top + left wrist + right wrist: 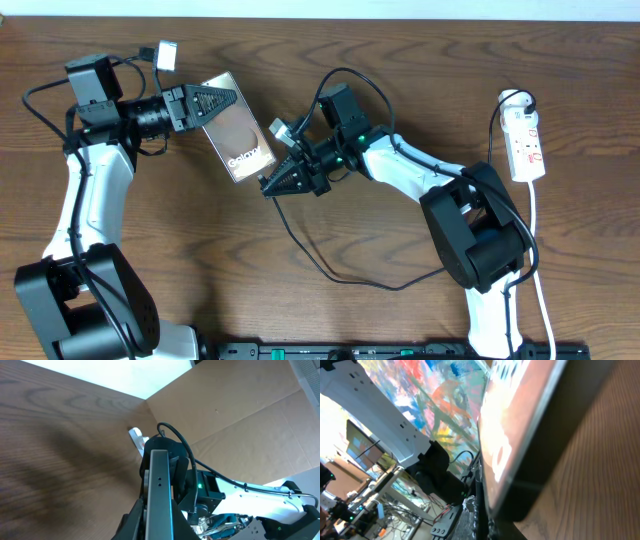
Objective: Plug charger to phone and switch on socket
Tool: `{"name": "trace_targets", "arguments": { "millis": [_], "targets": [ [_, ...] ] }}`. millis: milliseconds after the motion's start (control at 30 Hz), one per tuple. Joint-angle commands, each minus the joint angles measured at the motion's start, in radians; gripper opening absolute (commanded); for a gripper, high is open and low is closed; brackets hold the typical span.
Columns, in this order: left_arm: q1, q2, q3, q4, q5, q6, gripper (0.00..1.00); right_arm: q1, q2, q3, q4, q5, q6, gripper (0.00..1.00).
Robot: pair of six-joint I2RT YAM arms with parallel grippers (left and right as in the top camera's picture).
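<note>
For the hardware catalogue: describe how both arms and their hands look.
The left arm and right arm share white link shells and bulky black joint housings. The left hand and right hand are black tapering wedges. Black cables loop off both wrists; a green light glows on the right one.

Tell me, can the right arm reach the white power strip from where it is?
Probably yes. The power strip lies close by on the table, with nothing in the way. But that arm's fingers are shut and raised beside the phone.
</note>
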Motion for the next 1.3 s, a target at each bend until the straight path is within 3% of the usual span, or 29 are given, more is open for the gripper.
{"name": "trace_targets", "arguments": {
  "millis": [0,1267],
  "targets": [
    [0.0,-0.012,0.006,0.005,0.034,-0.001,0.07,0.018,-0.001,0.002,0.043,-0.024,0.06,0.01],
    [0.0,-0.012,0.006,0.001,0.0,-0.002,0.07,0.008,-0.001,0.002,0.101,0.043,0.144,0.01]
  ]
}}
